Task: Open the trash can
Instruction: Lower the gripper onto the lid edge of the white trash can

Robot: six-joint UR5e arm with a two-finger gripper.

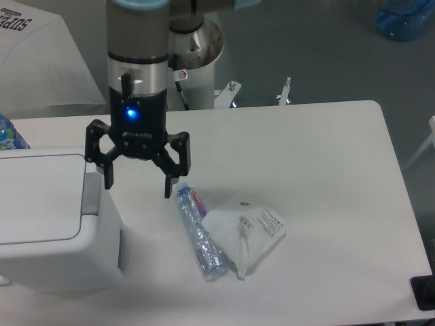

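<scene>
My pincer [137, 185] hung with its two fingers spread wide apart and nothing between them, pointing down over the white worktop [319, 163]. A blue light glowed on the body just above the fingers. The left-hand fingertip in the camera view stood just beside the right edge of the trash can [51, 224], near the grey push tab [90, 194]; I could not tell whether it touched the tab. The trash can sat at the left edge of the worktop, a large white box with rounded corners, its flat lid lying shut. My other fingertip hung high up, in the camera view just left of the cap end of a clear plastic bottle [198, 231], which lay on its side on the worktop. A crumpled white bag [246, 231] lay against the bottle's right side, touching it. Behind the trash can, at the far left edge, part of another bottle [9, 134] showed.
</scene>
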